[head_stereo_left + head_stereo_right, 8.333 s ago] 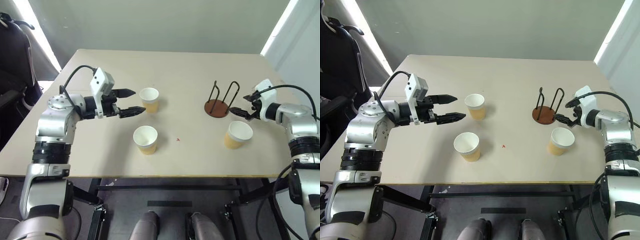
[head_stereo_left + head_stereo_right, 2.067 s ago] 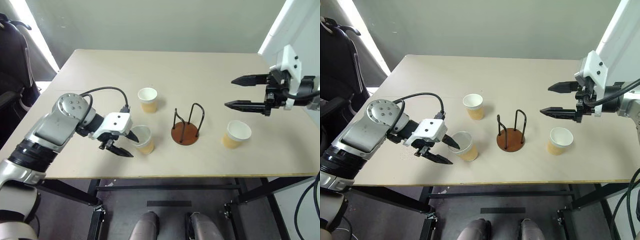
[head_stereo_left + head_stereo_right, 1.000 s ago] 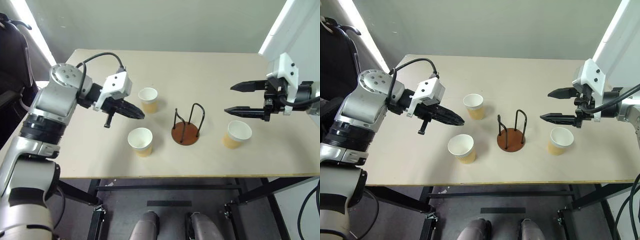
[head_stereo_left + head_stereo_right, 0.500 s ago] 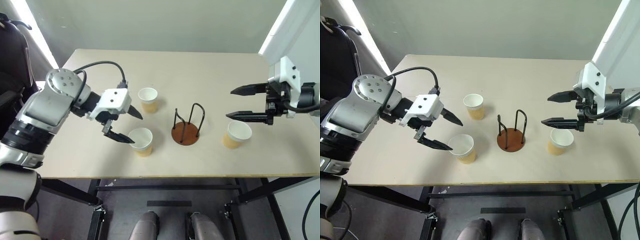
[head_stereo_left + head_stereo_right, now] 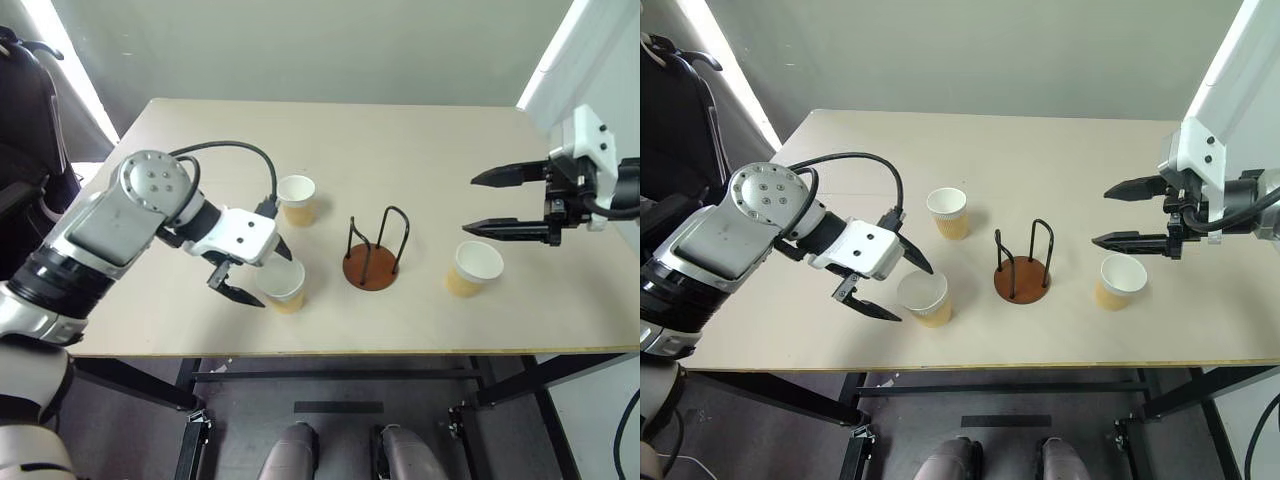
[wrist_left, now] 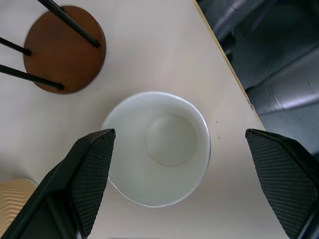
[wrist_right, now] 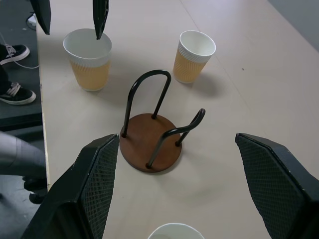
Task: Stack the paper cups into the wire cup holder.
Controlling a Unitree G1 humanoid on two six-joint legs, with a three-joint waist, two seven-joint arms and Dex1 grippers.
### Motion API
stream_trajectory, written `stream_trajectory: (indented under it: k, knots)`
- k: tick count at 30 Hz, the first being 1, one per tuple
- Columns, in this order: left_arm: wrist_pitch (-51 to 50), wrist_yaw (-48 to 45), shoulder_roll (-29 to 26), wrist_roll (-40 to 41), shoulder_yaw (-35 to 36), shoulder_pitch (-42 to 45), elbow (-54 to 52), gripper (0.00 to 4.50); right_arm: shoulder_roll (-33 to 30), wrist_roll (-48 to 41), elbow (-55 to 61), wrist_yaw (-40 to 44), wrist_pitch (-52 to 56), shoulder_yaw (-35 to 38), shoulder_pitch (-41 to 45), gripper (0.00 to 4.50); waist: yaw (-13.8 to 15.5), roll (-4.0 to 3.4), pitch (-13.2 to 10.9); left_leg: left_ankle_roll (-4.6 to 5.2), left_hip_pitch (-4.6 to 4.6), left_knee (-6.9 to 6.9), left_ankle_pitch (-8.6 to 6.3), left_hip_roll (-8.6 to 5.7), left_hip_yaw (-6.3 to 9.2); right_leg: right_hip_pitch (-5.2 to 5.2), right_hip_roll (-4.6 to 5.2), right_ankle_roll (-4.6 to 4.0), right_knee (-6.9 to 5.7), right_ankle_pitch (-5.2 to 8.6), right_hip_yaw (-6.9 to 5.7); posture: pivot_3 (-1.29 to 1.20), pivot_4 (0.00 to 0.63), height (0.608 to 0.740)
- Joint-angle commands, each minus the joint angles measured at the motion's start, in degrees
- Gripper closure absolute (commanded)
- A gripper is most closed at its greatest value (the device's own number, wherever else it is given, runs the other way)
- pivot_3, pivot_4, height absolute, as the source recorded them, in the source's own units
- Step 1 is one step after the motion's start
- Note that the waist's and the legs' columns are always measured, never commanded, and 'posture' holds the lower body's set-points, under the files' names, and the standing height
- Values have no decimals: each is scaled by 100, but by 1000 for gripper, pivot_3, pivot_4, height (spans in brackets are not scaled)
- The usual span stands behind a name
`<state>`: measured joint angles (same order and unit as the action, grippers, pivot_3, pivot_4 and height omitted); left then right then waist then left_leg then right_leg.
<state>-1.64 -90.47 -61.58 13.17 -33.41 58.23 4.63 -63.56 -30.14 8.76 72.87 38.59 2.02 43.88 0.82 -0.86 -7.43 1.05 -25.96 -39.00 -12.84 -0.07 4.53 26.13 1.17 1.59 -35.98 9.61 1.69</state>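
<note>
**Left pincer spread around the front cup**

The left gripper hangs with its two black fingers spread wide, one on each side of the nearest paper cup, which stands upright close to the table's front edge; I cannot tell whether either finger touches it. The right gripper is also spread apart and holds nothing, hovering above the table's right side, well above another cup near the right edge. The third cup stands further back, toward the middle. The wire cup holder sits empty between the front cup and the right one: a round reddish-brown disc with two thin black wire loops rising from it. The cups are tapered, ribbed tan paper outside, white inside.
</note>
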Motion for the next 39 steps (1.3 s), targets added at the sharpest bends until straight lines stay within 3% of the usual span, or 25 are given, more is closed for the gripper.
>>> stream_trajectory:
  k: [1, 13, 16, 22, 27, 39]
  knots:
    - [105, -203, -77, -79, 9, 118, -164, 14, -127, 2, 20, 73, -49, 157, 156, 713, 1, 0, 0, 0, 0, 0, 0, 0, 0, 0, 0, -2, 0, 2, 0, 0, 150, 740]
    - [260, -203, -211, -167, -257, -103, -280, 14, -129, 21, 17, 51, -50, 173, 85, 713, 0, 0, 0, 1, 0, 0, 0, 0, 0, 0, 0, -3, -1, 2, 0, 0, 150, 740]
    - [405, -203, -111, -385, -284, -155, -121, 558, -129, 21, 39, 32, -48, 186, 45, 713, 1, 0, 0, 1, 0, 0, 0, 0, 0, 0, 0, -3, -1, 2, 0, 0, 150, 740]
    - [646, -203, 71, -807, -329, -136, 396, 2708, -114, 44, 25, -10, -73, 204, -93, 713, -1, 0, 0, 1, 1, 0, -1, 0, 0, 1, 0, -3, -3, 2, 0, 0, 150, 740]
    - [565, -203, 105, -693, -315, -135, 482, 4484, -147, 45, -43, 125, -219, 234, -257, 713, 2, 0, 0, 2, -2, -2, -1, 0, 0, 1, 0, -1, -3, 0, 0, 0, 150, 740]
    - [175, -203, 246, -312, -161, 162, 655, 4484, -92, 56, -139, 663, -865, 213, -417, 713, 7, 0, 0, 2, 0, -2, -1, 0, 0, -1, 0, 0, -4, 0, -1, 0, 150, 740]
